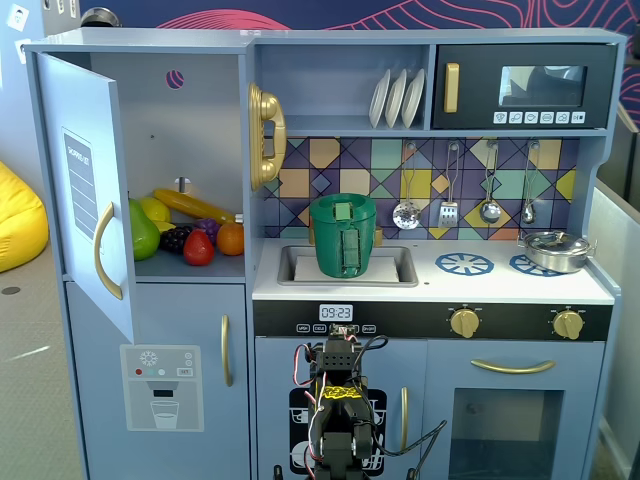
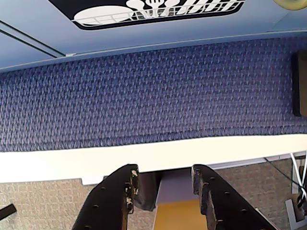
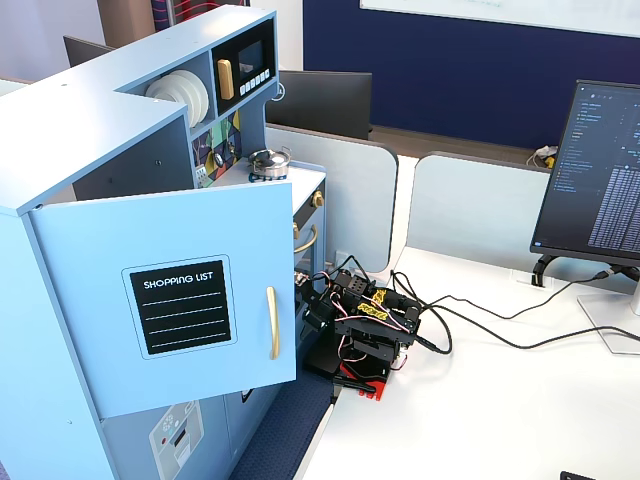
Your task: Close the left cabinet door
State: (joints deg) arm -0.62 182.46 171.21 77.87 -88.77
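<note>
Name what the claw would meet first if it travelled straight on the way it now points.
Probably the blue mat below the open claw; beyond it lies the toy kitchen's lower front panel. Depth is unclear.

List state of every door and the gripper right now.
left cabinet door: swung wide open, fruit shelf exposed
water-dispenser door: closed
microwave door: closed
oven door: closed
gripper: open, empty, folded low at the kitchen's base, away from the open door

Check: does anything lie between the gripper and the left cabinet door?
No. In a fixed view, only open air separates the gripper from the left cabinet door, which stands open.
</note>
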